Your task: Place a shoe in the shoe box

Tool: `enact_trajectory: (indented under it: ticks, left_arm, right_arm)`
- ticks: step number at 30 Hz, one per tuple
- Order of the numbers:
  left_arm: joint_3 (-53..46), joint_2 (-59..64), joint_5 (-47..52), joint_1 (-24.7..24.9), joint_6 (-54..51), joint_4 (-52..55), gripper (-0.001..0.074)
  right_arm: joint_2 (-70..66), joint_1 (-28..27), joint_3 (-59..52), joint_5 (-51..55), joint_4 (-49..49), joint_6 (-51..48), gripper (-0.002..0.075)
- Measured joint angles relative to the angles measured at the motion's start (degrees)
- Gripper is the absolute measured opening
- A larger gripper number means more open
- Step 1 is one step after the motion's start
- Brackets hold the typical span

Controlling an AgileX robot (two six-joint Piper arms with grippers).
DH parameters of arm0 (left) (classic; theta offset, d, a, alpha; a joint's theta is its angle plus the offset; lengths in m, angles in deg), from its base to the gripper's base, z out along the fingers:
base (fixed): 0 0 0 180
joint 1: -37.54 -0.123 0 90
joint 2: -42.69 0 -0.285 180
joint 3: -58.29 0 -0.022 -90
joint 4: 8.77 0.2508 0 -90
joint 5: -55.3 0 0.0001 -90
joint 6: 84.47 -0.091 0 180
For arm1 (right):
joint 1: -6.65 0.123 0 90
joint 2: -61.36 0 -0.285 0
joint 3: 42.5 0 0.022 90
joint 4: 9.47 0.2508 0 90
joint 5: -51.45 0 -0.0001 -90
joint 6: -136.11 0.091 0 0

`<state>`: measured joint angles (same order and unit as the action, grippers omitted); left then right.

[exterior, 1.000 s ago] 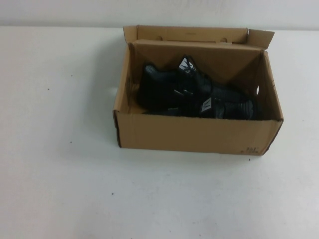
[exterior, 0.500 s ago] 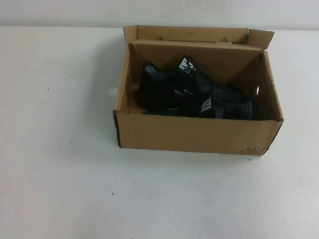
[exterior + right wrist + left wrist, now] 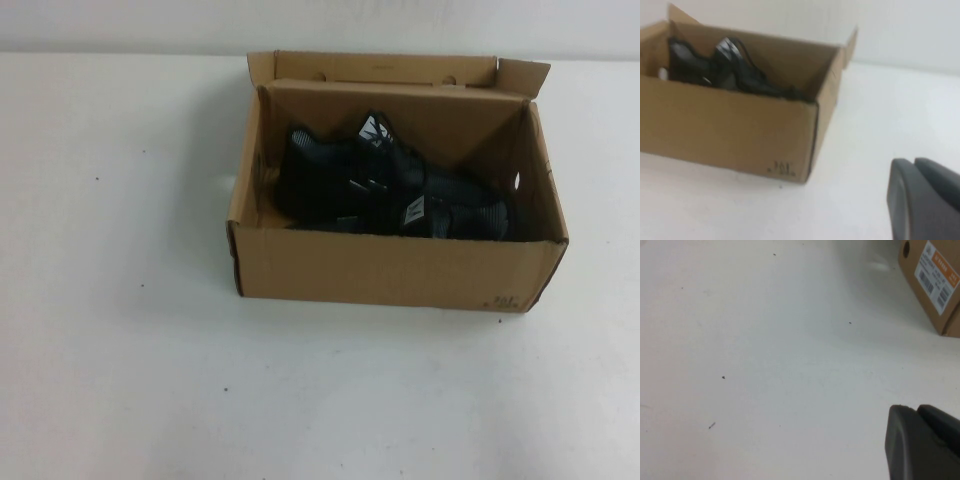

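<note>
The brown cardboard shoe box (image 3: 390, 270) stands open at the table's middle back, its lid flap (image 3: 385, 68) upright behind it. A black shoe (image 3: 335, 180) lies inside, with a second black shoe (image 3: 465, 215) beside it toward the right front. The right wrist view shows the box (image 3: 725, 135) from its front right corner, with the shoe (image 3: 735, 70) inside. My right gripper (image 3: 914, 165) is shut and holds nothing, over bare table away from the box. My left gripper (image 3: 917, 412) is shut too, with nothing in it, well short of the box's left end (image 3: 907, 262). Neither arm shows in the high view.
The white table (image 3: 150, 350) stretches on all sides of the box, with a pale wall behind it. A white and orange label (image 3: 936, 275) is stuck on the box's left end. Small black print (image 3: 503, 301) marks its front right corner.
</note>
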<state>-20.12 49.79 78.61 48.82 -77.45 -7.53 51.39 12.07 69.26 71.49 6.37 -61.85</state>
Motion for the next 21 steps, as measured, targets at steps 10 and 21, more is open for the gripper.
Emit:
enact_trajectory:
  ticks: [10,21]
  left_arm:
    - [0.00,-0.10,-0.09,0.00,0.00,0.00,-0.0001]
    - [0.00,-0.10,-0.09,0.00,0.00,0.00,-0.0001]
  right_arm:
    - [2.66,-2.39,-10.45,1.17,-7.59,11.96,-0.0017]
    - [2.66,-2.39,-10.45,1.27,-8.21,12.71,-0.0017]
